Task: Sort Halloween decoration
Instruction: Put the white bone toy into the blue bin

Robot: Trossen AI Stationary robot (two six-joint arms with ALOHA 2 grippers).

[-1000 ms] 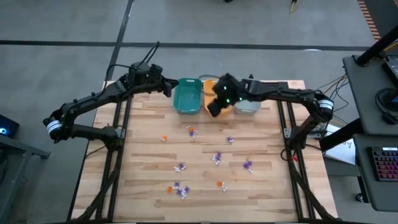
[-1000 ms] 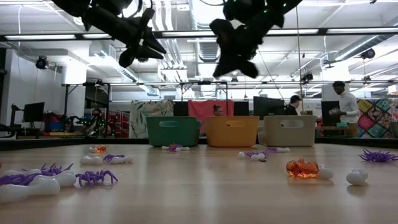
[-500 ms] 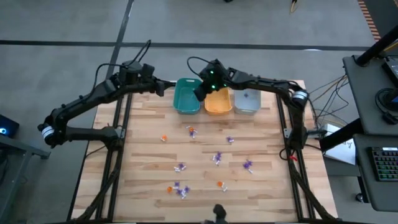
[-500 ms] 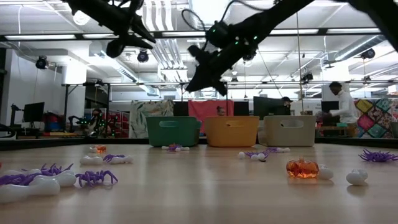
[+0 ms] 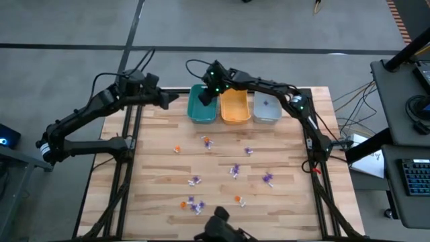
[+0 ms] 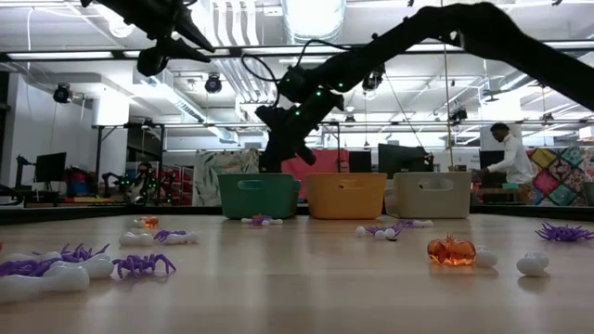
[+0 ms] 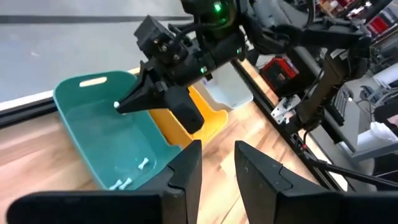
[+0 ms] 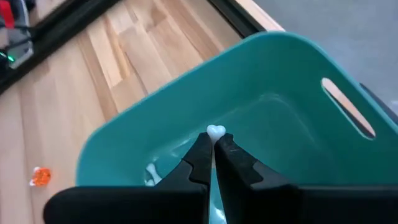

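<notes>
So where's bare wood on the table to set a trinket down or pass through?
Free: the left strip of the wooden table, left of the orange trinket; the right strip past the purple trinket. Crowded: the centre and front scatter, and the far edge with the teal plastic bin.

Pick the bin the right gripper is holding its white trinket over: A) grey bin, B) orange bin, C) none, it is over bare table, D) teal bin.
D: the right gripper, shut on the white trinket, hangs above the teal bin.
</notes>
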